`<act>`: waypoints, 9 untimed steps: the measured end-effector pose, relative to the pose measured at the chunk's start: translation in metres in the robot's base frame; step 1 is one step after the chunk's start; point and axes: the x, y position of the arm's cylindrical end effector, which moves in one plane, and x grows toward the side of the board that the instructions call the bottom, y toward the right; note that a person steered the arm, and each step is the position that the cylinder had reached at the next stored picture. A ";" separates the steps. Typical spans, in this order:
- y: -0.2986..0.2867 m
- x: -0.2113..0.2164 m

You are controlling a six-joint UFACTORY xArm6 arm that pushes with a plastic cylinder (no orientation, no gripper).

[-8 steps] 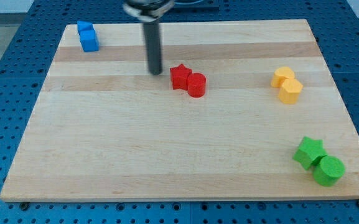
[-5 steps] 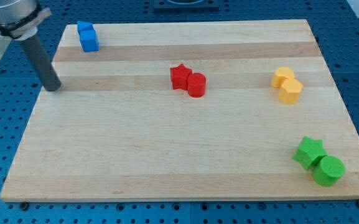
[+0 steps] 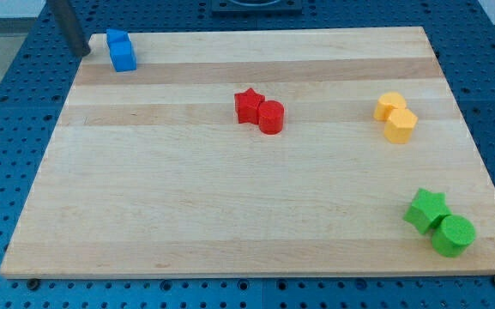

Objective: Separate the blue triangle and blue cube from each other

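Two blue blocks touch each other at the board's top left corner: the blue triangle (image 3: 116, 39) at the back and the blue cube (image 3: 123, 57) just in front of it. My tip (image 3: 81, 50) is just left of them, off the board's left edge, a short gap from the blue pair.
A red star (image 3: 249, 105) and red cylinder (image 3: 271, 117) touch near the middle. Two yellow blocks (image 3: 395, 118) sit at the right. A green star (image 3: 425, 210) and green cylinder (image 3: 452, 235) sit at the bottom right. The wooden board (image 3: 230, 215) lies on a blue pegboard.
My tip swept from beside the red star leftward across the board, then up to the top left, ending just left of the blue blocks. No block moved.
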 end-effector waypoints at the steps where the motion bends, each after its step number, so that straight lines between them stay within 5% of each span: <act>1: 0.007 -0.029; 4: 0.081 -0.001; 6: 0.125 0.062; 9: 0.083 0.066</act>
